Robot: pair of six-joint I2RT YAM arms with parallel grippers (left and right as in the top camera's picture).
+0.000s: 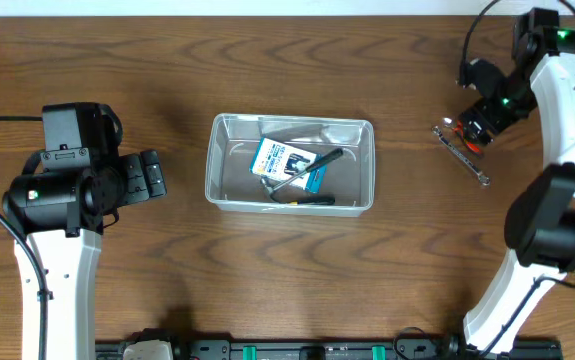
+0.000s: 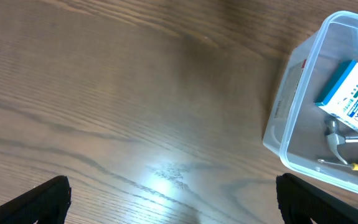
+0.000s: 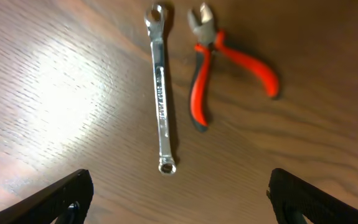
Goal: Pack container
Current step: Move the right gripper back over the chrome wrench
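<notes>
Right pincer [image 3: 182,202]: It was wide open and held nothing. It hung over the far right part of the table [image 1: 117,60].
Under the right pincer: A silver wrench [image 3: 160,93] and pliers [image 3: 213,68] with red handles lay side by side on the wood. They were close but did not touch.
Left pincer [image 2: 179,205]: It was wide open too, with nothing in it. It was over bare wood just to the left of the container [image 1: 212,165].
Container: The clear bin sat flat in the middle of the table, between the two arms. It was well apart from the wrench and pliers.
Inside the container: A blue-and-white box [image 1: 285,163] lay there. A small hammer [image 1: 312,168] lay across the box. A screwdriver [image 1: 312,200] lay by the wall nearest the robot.
</notes>
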